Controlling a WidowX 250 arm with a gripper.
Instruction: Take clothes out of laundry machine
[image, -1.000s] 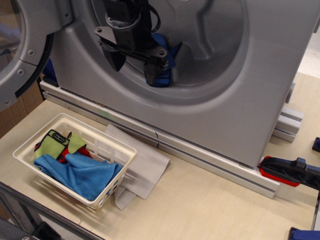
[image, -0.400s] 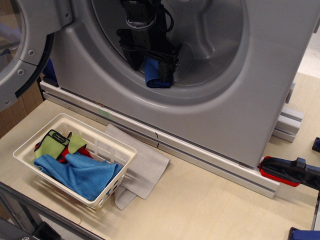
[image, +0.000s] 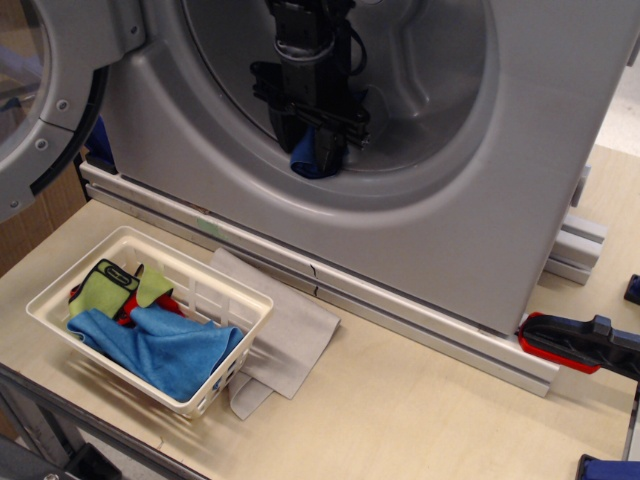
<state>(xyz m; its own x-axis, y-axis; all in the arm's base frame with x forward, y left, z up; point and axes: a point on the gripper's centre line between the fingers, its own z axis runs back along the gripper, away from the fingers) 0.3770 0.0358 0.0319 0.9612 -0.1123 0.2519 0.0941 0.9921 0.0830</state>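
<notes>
The silver-grey laundry machine (image: 440, 230) fills the back of the view, its round door (image: 45, 100) swung open at the left. My black gripper (image: 309, 148) reaches down into the drum mouth. Its fingers have closed in on the small dark royal-blue cloth (image: 304, 163), which bunches between them at the drum's lower lip. Most of the cloth is hidden behind the fingers; only its lower fold shows.
A white plastic basket (image: 52, 296) on the table's left holds a sky-blue cloth (image: 150, 345), a green cloth and something red. A flat grey cloth (image: 292, 330) lies beside and under it. A red and black clamp (image: 575, 345) sits at the right edge.
The gripper has moved right and a little deeper into the drum mouth. Its fingers, spread wide a second ago, have drawn together around the dark blue cloth.
</notes>
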